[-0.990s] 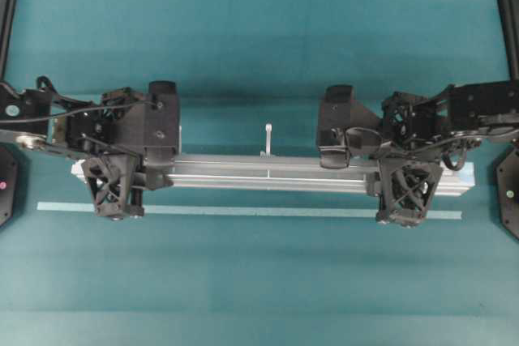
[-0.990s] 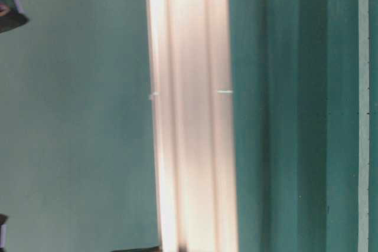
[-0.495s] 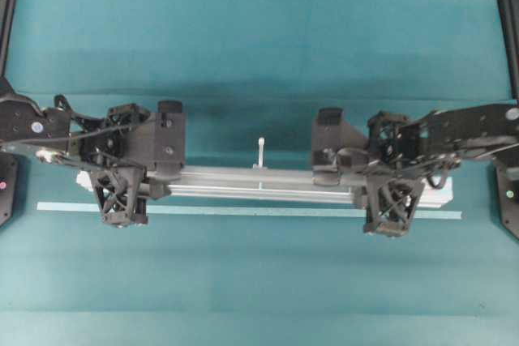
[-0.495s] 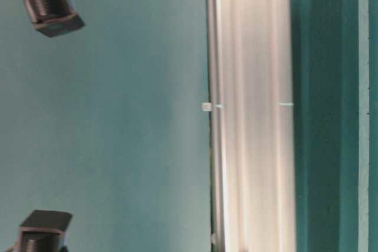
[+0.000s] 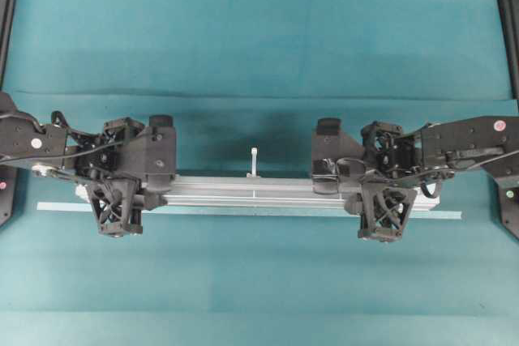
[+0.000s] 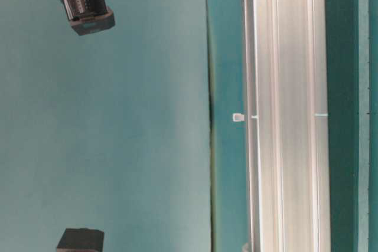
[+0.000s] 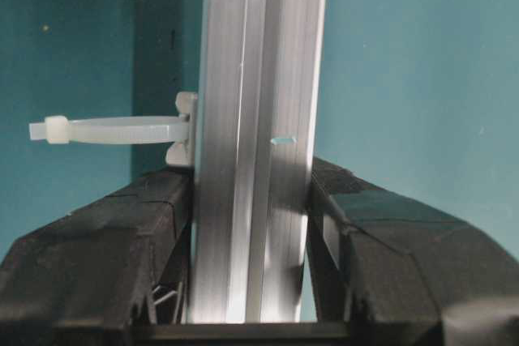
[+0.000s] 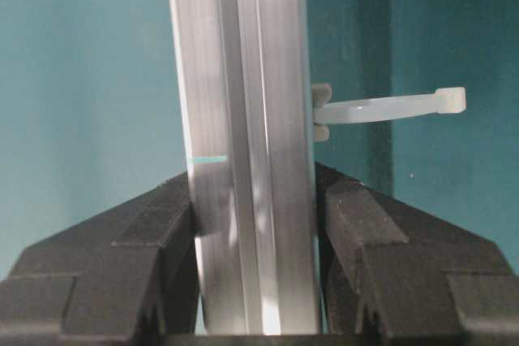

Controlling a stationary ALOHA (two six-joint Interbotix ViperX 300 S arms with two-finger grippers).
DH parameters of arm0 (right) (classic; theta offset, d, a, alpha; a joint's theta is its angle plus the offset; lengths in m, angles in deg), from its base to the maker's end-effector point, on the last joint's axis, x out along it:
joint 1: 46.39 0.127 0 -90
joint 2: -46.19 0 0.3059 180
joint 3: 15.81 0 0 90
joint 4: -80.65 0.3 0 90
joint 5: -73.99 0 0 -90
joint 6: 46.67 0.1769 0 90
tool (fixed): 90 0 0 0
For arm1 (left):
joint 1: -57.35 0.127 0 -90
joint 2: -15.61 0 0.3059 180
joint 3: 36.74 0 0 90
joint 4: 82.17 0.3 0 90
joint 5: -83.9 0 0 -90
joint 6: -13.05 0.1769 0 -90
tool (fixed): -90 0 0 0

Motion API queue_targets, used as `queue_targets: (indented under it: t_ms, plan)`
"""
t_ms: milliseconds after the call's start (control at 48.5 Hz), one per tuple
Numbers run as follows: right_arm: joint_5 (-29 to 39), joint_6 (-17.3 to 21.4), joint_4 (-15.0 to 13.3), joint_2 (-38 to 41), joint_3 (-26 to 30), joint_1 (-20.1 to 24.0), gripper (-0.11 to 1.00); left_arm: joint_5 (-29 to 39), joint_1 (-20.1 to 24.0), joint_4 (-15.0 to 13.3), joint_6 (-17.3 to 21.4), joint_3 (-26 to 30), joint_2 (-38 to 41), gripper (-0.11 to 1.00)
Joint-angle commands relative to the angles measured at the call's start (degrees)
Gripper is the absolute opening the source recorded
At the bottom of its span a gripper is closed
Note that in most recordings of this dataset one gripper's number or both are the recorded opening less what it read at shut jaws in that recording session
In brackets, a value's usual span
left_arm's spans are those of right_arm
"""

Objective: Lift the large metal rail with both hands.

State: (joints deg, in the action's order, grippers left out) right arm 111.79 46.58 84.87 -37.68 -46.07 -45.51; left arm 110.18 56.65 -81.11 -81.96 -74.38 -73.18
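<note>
1. My left hand (image 5: 120,196) is clamped on the large metal rail (image 5: 255,190) near its left end; in the left wrist view my fingers (image 7: 122,224) press flat against both grooved sides.
2. My right hand (image 5: 381,200) grips the same rail near its right end, with fingers (image 8: 381,241) tight against either side of it.
3. The rail runs level, left to right, between my two hands, with its shadow on the teal counter (image 5: 259,38) beneath.
4. A white peg (image 5: 254,160) sticks out from the rail's far side at about mid-length.
5. A thin pale strip (image 5: 243,211) lies on the counter, parallel to the rail and just on its near side in the overhead view.
</note>
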Motion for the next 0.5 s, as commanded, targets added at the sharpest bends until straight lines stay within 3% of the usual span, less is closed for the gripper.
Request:
queue_targets:
  t_ms: [0,474]
  plan:
    - [0.09,-0.18,0.09,0.44,-1.05,0.26,0.38,-0.35,-0.09,0.18,-0.26,-0.88,0.00,0.36]
    - [-4.75,-0.26,0.09,3.78,-2.02,0.26,0.38,-5.19,-0.09,0.18,-0.53,-0.62,4.22,0.36]
